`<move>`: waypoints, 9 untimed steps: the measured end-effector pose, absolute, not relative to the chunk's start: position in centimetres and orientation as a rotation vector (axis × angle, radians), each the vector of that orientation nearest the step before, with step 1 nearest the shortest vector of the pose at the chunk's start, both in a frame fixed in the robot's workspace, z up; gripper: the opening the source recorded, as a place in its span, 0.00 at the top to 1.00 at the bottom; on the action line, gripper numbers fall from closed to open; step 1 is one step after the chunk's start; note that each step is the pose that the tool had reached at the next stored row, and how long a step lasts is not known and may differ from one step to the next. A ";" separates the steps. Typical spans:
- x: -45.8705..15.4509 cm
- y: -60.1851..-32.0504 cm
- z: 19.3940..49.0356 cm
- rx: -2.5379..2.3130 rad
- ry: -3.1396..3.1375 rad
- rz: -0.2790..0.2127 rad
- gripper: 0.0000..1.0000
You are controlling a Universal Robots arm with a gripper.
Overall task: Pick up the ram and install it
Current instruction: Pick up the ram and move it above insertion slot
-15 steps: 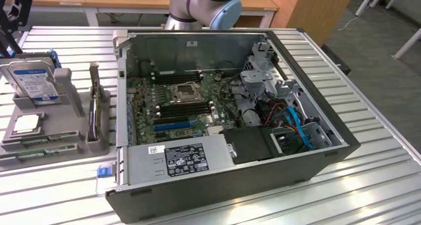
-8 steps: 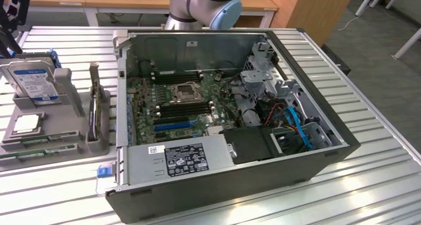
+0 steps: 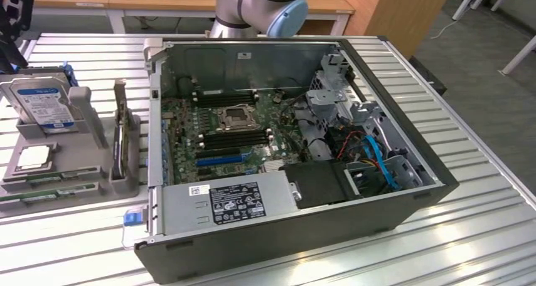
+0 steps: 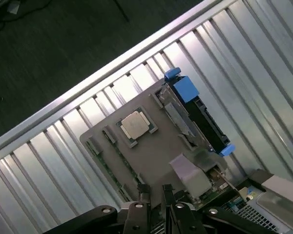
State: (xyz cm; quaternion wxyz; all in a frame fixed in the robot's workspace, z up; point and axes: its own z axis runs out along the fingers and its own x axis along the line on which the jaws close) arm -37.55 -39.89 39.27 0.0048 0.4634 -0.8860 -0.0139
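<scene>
The ram (image 3: pixel 46 197) is seen as a thin green strip, set on edge in a slot along the grey holder's (image 4: pixel 156 151) edge, near the CPU. The gripper (image 4: pixel 156 197) is held over the holder, jaws parted, nothing gripped.

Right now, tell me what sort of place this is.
Likely a robotics lab bench for computer assembly: an opened desktop PC case lies on a ribbed metal table, beside a grey fixture holding a hard drive.
</scene>
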 end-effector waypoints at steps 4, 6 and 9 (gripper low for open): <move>-37.5 -39.9 39.3 1.551 -2.719 -0.043 0.76; -37.5 -39.9 39.3 1.600 -2.691 -0.043 0.76; -37.5 -39.9 39.3 1.671 -2.646 -0.042 0.76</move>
